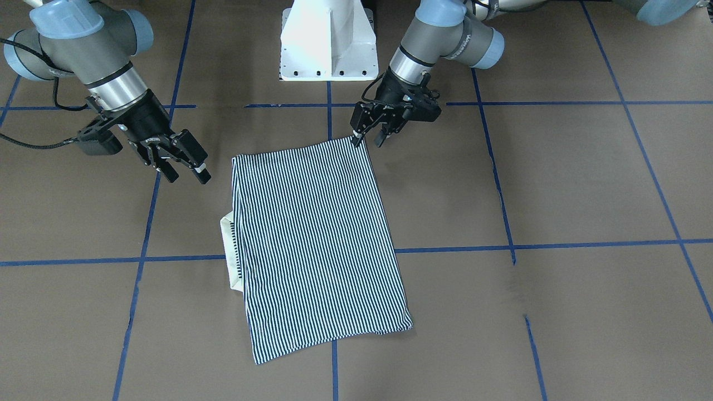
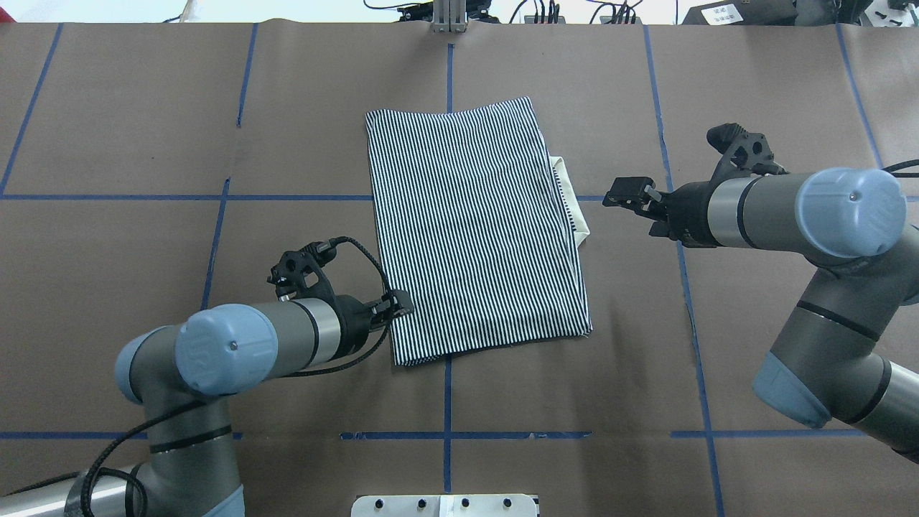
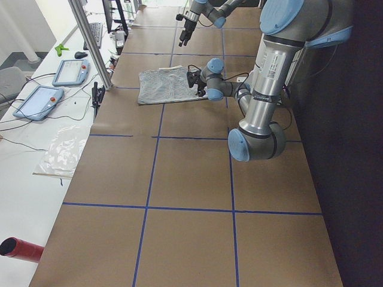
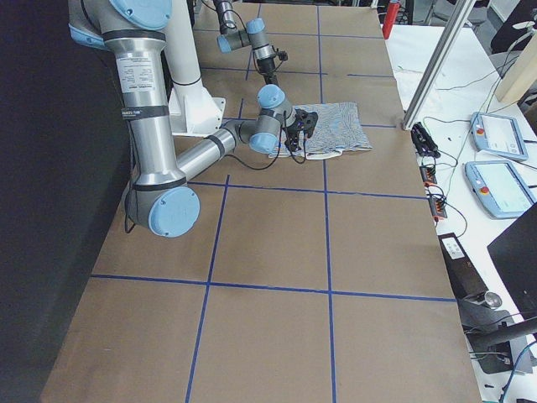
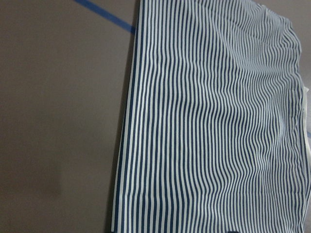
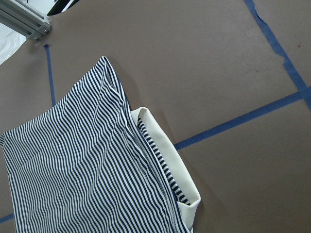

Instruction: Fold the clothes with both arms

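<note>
The striped polo shirt (image 1: 317,239) lies folded into a flat rectangle at the table's middle (image 2: 474,222). Its cream collar (image 1: 229,245) sticks out from the edge on my right arm's side (image 2: 571,194). My left gripper (image 1: 369,137) is open at the shirt's near corner, both fingertips above the fabric. My right gripper (image 1: 186,171) hangs open over bare table, a short way off the collar (image 2: 632,195). The left wrist view is filled with stripes (image 5: 214,126). In the right wrist view the collar (image 6: 165,160) shows beside the folded cloth (image 6: 82,165).
The white pedestal (image 1: 326,42) stands at the robot's edge of the table. Blue tape lines (image 2: 446,388) grid the brown surface. Along the far side, off the table, are an aluminium post (image 3: 90,42), handheld pendants (image 4: 495,134) and cables.
</note>
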Action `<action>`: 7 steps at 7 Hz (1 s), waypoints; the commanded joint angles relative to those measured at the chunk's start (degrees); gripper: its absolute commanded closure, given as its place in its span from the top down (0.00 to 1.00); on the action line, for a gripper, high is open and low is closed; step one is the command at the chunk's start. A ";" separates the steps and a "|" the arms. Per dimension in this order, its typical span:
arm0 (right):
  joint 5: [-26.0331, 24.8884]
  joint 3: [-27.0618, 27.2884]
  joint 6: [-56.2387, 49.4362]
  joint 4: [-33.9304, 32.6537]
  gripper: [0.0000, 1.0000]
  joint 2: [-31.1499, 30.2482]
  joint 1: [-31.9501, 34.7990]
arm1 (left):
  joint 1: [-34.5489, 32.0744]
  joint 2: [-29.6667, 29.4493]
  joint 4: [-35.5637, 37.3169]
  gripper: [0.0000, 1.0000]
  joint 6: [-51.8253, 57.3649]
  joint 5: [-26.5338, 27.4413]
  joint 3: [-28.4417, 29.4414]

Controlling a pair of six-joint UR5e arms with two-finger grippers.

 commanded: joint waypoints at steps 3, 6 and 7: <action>-0.93 0.18 0.58 0.24 0.98 -0.40 -0.56 | 4.18 -0.54 3.64 0.50 -6.18 2.16 0.61; -0.93 0.27 0.58 0.24 0.99 -0.40 -0.56 | 4.27 -0.63 3.64 0.50 -6.00 2.16 1.58; -0.93 0.18 0.49 0.24 0.99 -0.40 -0.56 | 4.27 -0.63 3.64 0.50 -6.00 2.16 1.75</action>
